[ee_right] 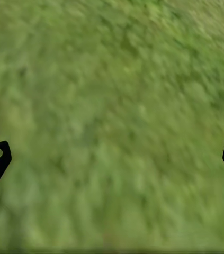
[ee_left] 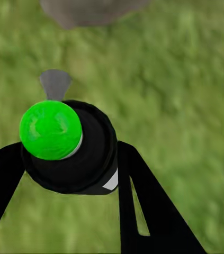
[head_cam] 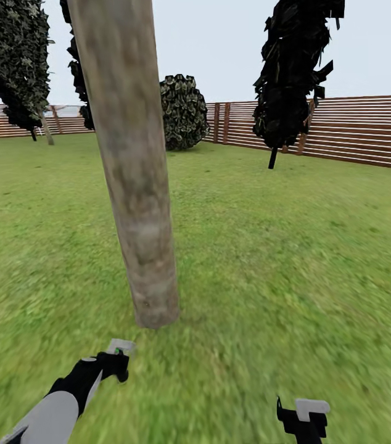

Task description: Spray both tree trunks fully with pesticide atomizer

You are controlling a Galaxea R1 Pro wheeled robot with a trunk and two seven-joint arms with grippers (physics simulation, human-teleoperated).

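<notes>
A brown slatted fence [head_cam: 356, 132] runs along the far edge of the grass, turning a corner behind a round dark bush [head_cam: 184, 112] near the middle. A narrow near-black conifer [head_cam: 291, 74] leans in front of the fence on the right, its thin stem meeting the grass. Another dark leafy tree [head_cam: 15, 58] stands at the far left, with a thin pale stem just beside it. More dark foliage [head_cam: 78, 68] shows partly hidden behind the big trunk. Above everything is a pale grey-blue sky [head_cam: 220, 43]
</notes>
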